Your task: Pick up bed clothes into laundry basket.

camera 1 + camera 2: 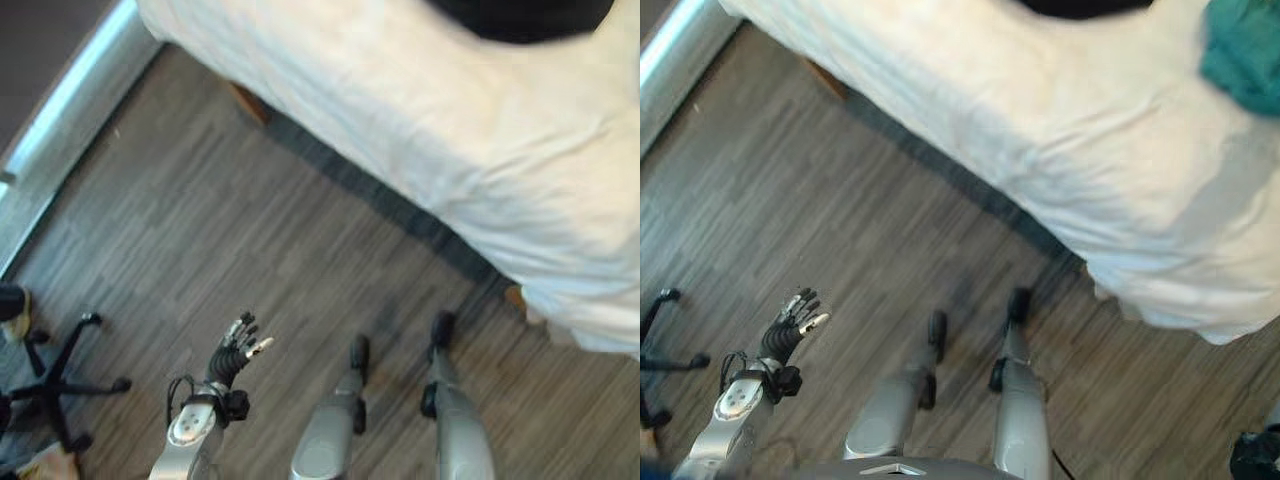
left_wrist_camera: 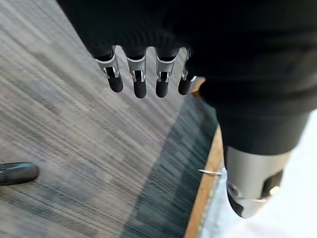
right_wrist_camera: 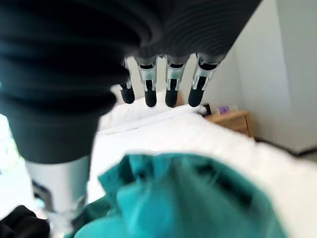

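The teal garment lies bunched in loose folds on top of the bed, toward the near end of the white cover, with a dark item on the bed to the left of it that is cut off and cannot be identified. The garment looks like soft, light cloth: it should crumple and drape rather than hold a shape, so the surest hold is probably a pinch into a raised fold at the middle of the heap, gathering enough that no trailing end snags the bed. The right hand hangs above the garment with fingers straight and apart, gripping nothing. The left hand hangs low over the wooden floor off the bed's near edge, fingers loosely extended, empty. A nightstand stands beyond the bed. A chair base sits on the floor well apart from the bed. Whether the garment touches the right hand's thumb is hard to tell. No laundry basket can be made out.
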Robot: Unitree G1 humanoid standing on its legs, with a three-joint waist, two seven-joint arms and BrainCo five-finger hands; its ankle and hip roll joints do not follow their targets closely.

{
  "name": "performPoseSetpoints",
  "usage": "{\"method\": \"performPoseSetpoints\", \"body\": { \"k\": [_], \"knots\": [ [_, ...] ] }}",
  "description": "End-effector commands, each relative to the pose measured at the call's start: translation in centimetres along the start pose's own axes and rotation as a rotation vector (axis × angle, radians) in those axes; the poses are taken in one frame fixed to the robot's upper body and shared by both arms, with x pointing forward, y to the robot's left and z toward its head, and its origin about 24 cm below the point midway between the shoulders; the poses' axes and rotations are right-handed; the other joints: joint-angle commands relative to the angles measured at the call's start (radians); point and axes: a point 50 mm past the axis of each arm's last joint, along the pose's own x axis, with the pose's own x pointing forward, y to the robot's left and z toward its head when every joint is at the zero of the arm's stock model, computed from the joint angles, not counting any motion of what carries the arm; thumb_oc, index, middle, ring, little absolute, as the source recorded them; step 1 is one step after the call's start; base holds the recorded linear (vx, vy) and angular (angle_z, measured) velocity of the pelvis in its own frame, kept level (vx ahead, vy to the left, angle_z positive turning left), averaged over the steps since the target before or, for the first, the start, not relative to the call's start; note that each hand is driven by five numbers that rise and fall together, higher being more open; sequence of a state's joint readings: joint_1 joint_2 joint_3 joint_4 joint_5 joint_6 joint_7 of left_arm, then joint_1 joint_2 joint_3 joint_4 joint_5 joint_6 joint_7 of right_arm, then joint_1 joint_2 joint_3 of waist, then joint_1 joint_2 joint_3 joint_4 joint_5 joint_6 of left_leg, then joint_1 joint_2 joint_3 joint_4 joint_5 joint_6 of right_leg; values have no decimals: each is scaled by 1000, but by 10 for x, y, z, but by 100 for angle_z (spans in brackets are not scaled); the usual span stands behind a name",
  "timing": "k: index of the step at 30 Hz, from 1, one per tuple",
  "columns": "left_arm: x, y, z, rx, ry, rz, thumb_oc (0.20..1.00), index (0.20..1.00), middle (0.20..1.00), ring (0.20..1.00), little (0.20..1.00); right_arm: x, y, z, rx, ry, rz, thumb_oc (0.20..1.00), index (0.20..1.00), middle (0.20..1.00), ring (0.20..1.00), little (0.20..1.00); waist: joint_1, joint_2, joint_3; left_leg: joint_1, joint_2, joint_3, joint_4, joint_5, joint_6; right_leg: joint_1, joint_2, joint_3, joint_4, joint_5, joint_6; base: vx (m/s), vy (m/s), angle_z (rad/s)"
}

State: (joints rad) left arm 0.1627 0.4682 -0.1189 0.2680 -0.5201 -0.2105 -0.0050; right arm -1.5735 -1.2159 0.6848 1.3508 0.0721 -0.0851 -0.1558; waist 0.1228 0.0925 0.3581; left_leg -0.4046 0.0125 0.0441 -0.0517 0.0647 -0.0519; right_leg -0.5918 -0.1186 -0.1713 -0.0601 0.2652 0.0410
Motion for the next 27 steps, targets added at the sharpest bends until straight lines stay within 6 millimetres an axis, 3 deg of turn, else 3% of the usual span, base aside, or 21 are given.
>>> {"method": "performPoseSetpoints", "body": {
  "k": [1, 5, 8, 9, 10, 16, 20, 22, 23, 27],
  "knots": [
    [15, -9, 37, -53, -169, -27, 1000, 1000, 1000, 1000, 1000, 3, -33, 2, -21, -1, -97, 1000, 1000, 1000, 1000, 1000, 23, 39, 36, -53, 74, 0, -36, 106, -61, -24, -30, 17, 227, -206, 87, -15, -7, 5],
    [18, -28, 43, -74, -200, -88, 1000, 1000, 1000, 1000, 1000, -3, -1, -18, 5, 73, -11, 1000, 1000, 1000, 1000, 1000, 23, 68, 80, -101, 75, -2, -36, 111, -60, -117, -27, 28, 269, -208, 84, 3, -15, -6],
    [18, -29, 46, -81, -214, -94, 1000, 1000, 1000, 1000, 1000, -5, 8, -28, -10, 108, 19, 1000, 1000, 1000, 1000, 1000, 26, 69, 91, -100, 75, 3, -36, 113, -61, -122, -25, 30, 271, -205, 83, 3, -8, -1],
    [18, -30, 45, -88, -214, -95, 1000, 1000, 1000, 1000, 1000, -6, 9, -32, -14, 122, 22, 937, 937, 937, 937, 937, 25, 70, 93, -95, 74, 4, -36, 113, -61, -117, -26, 29, 270, -206, 83, 0, 0, 0],
    [19, -30, 45, -95, -215, -93, 1000, 1000, 1000, 1000, 1000, -6, 8, -32, -9, 126, 22, 200, 200, 200, 200, 200, 24, 70, 93, -89, 72, 4, -36, 113, -60, -111, -25, 29, 271, -207, 82, 0, 0, 0],
    [28, -26, 56, -114, -255, -60, 1000, 1000, 1000, 1000, 1000, -3, -23, -24, 116, 62, -124, 200, 200, 200, 200, 200, -2, 47, 96, -11, 67, 3, -36, 98, -61, -25, -28, 18, 262, -214, 83, 0, 0, 0],
    [33, -19, 63, -102, -286, -27, 1000, 1000, 1000, 1000, 1000, -8, -29, -20, 171, -78, -137, 200, 200, 200, 200, 200, -34, 13, 74, 52, 68, -3, -36, 80, -64, 64, -28, 4, 236, -215, 86, 53, -22, 3],
    [33, -11, 61, -111, -286, 13, 1000, 1000, 1000, 1000, 1000, -15, -37, -26, 225, -123, -148, 200, 200, 200, 200, 200, -71, -9, 46, 106, 64, -3, -36, 62, -60, 135, -27, 1, 221, -218, 88, 96, -3, 2],
    [34, -10, 62, -106, -287, 12, 1000, 1000, 1000, 1000, 1000, -16, -36, -29, 227, -119, -148, 200, 200, 200, 200, 200, -69, -12, 47, 104, 63, -4, -36, 67, -59, 136, -27, 0, 216, -211, 87, 78, -1, 6],
    [36, 1, 68, -81, -310, 62, 1000, 1000, 1000, 1000, 1000, -31, -37, -55, 387, -120, -184, 200, 200, 200, 200, 200, -122, -41, 4, 192, 67, 1, -36, 38, -51, 238, -27, 4, 195, -224, 92, 103, 38, 0]
  ]
}}
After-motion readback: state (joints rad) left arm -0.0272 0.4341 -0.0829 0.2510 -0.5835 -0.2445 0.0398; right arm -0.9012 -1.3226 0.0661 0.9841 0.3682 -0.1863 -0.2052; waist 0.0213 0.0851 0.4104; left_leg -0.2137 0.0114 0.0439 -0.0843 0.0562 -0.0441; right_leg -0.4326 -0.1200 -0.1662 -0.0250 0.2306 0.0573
